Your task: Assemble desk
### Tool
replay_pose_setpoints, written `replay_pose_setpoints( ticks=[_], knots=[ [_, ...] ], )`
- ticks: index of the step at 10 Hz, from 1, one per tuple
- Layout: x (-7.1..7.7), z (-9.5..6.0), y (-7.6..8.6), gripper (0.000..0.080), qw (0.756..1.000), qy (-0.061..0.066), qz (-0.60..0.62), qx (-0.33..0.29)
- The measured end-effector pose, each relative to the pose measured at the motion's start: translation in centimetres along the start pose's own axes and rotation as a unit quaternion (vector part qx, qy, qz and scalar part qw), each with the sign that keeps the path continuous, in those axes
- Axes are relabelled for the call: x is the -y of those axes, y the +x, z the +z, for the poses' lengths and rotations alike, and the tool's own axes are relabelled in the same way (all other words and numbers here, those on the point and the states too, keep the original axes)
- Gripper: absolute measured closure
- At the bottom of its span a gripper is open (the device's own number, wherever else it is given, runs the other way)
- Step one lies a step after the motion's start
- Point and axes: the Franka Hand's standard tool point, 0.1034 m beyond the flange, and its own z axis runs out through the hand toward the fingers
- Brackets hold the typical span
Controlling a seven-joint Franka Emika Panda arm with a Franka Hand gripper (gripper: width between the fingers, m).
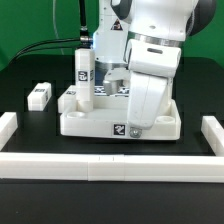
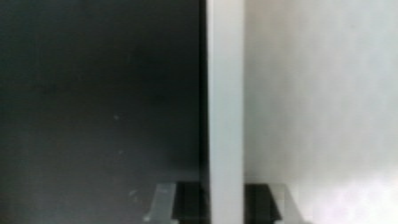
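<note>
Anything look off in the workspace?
Nothing stands out. The upright leg stands at a corner of the tabletop; a loose leg lies on the table to the exterior view's left, apart from it. No damage visible.

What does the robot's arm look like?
The arm is big, white and glossy, built from chunky rounded pieces, with a dark grey ring where two pieces join. Black cables trail behind it. In the wrist view its fingers show only as dark grey tips.

My black table [image 1: 35, 130] carries the white tabletop [image 1: 95, 124] at its middle. A loose leg [image 1: 39, 95] lies toward the exterior view's left, and white rails [image 1: 110, 168] border the front and sides.
</note>
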Motion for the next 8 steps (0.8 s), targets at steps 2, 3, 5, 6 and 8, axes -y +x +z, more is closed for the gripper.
replay_pose_setpoints(
  ticks=[2,3,5,6,8],
  knots=[
    [0.1,0.2,-0.9,0.0735,0.999,0.000,-0.049,0.006],
    [0.1,0.2,-0.8,0.0735,0.999,0.001,-0.049,0.007],
    [-1.6,-0.4,1.0,0.0736,0.999,0.011,-0.046,0.009],
    [-2.8,-0.7,1.8,0.0736,0.999,0.007,-0.043,0.008],
    [-4.3,-1.1,3.5,0.0736,1.000,0.003,-0.024,0.006]
  ],
)
